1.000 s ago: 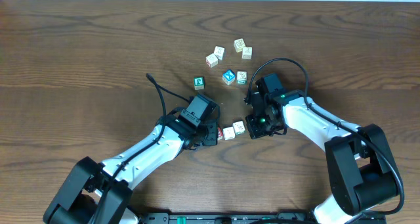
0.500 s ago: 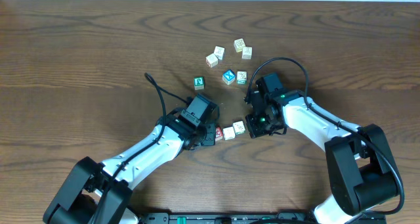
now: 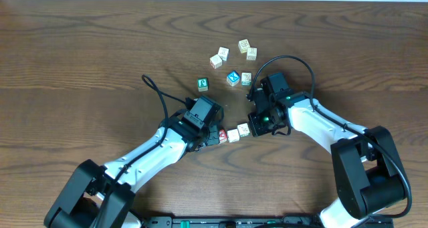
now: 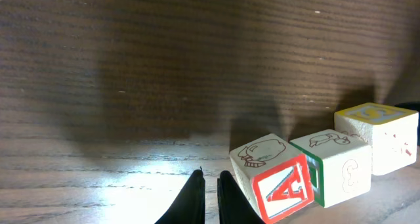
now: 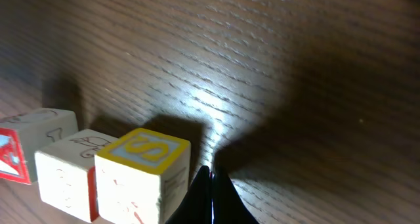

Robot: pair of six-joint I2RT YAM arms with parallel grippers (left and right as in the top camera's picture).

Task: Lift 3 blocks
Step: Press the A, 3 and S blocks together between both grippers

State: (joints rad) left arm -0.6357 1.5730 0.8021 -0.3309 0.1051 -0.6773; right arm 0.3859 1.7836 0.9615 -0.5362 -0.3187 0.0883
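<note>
Three blocks lie in a row on the desk [image 3: 100, 54]: the red-faced block [image 4: 282, 191], tilted, the green-marked block [image 4: 331, 168] and the cream block [image 4: 377, 138]. The left end effector [image 4: 209, 177] and right end effector [image 5: 211, 175] are clenched and empty, one just beside each end of the row. It looks like the squeezing step. Next they should press inward evenly, then rise together.

The surface [image 3: 80, 54] is dark brown with wavy wood grain. Of the cream cubes, the red-framed block [image 4: 282, 190] bears a red A, the green-edged block [image 4: 344, 171] a pale 3, and the yellow-framed block [image 5: 141, 152] a yellow S. The green block [image 3: 202, 84] and blue block [image 3: 233, 77] carry white marks.
</note>
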